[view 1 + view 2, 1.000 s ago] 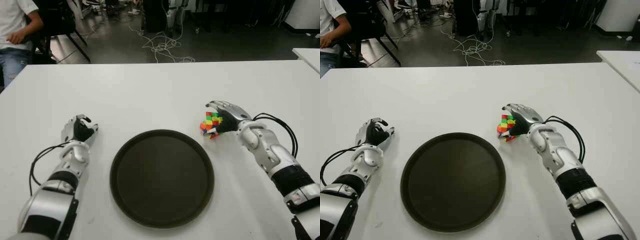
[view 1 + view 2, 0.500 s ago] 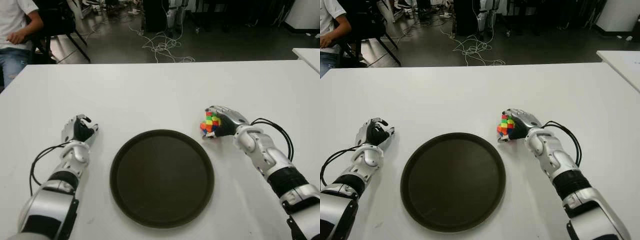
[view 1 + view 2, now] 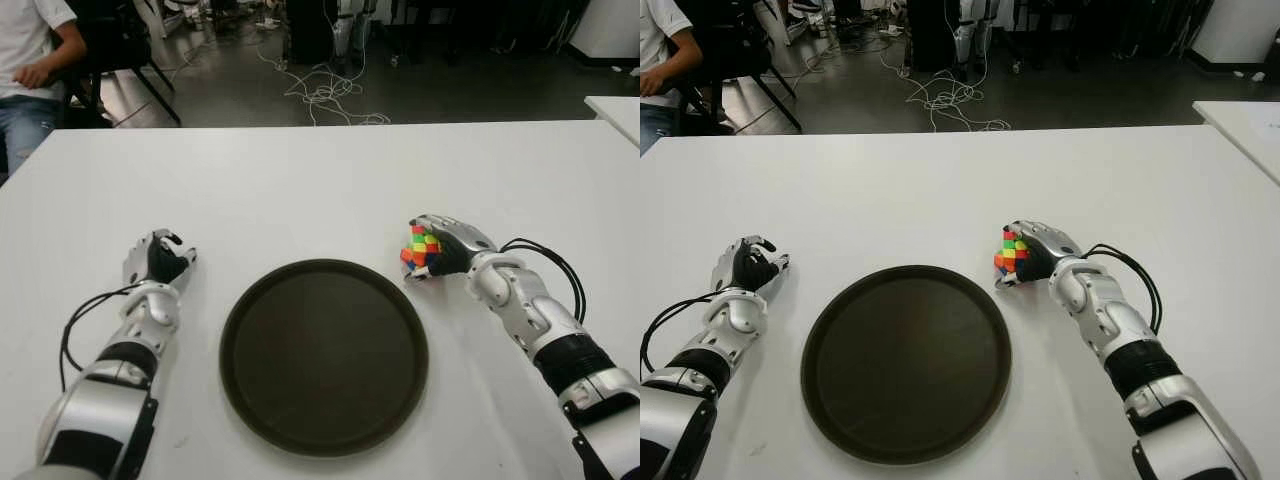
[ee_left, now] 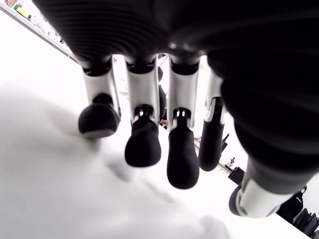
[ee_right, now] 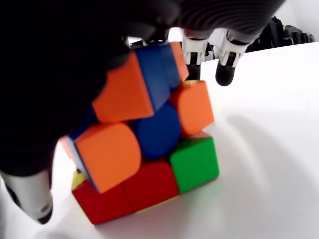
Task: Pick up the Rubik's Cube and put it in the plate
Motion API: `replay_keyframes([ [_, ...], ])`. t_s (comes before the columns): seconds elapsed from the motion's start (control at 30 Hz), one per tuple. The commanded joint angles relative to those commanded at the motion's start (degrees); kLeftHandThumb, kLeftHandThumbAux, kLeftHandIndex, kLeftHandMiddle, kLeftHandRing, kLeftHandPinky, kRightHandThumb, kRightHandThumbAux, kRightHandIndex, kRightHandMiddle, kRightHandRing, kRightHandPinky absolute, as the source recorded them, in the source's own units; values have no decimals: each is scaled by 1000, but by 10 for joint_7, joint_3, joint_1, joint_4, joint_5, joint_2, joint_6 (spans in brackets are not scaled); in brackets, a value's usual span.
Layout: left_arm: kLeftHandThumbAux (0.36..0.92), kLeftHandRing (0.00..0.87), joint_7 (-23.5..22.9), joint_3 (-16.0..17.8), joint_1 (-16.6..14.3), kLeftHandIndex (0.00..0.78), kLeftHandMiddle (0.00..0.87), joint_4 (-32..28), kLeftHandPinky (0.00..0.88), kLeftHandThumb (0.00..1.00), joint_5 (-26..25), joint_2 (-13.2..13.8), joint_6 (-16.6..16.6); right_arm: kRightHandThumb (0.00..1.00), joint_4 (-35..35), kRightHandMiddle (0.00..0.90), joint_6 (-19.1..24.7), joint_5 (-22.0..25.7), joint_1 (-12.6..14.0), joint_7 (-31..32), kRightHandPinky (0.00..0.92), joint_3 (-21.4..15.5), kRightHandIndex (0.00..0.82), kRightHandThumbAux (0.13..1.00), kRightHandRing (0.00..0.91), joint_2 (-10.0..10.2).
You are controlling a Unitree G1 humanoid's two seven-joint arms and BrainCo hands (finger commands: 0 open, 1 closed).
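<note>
One right hand [image 3: 448, 248] grips the Rubik's Cube [image 3: 421, 248] (tilted cornerwise) beside the plate [image 3: 323, 355].

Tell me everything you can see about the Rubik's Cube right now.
The Rubik's Cube is a stickerless plastic puzzle showing orange, blue, red, green and yellow tiles, its layers twisted out of line. It sits on the white table, just off the dark round plate's far right rim, not on it. The right hand holds it from its right side, fingers around its far side, thumb at its near side.
</note>
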Motion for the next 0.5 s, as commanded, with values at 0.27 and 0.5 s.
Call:
replay_keyframes([
  [0.27, 716, 662, -4, -1, -1, 423, 638, 0, 573, 678, 0, 1, 1, 0, 3, 0, 6, -3, -2, 4, 0, 4, 0, 653, 0, 1],
  [0.5, 714, 690, -5, 2, 0, 424, 654, 0, 656, 679, -3, 0, -3, 0, 10, 0, 7, -3, -6, 3, 0, 8, 0, 648, 0, 3],
])
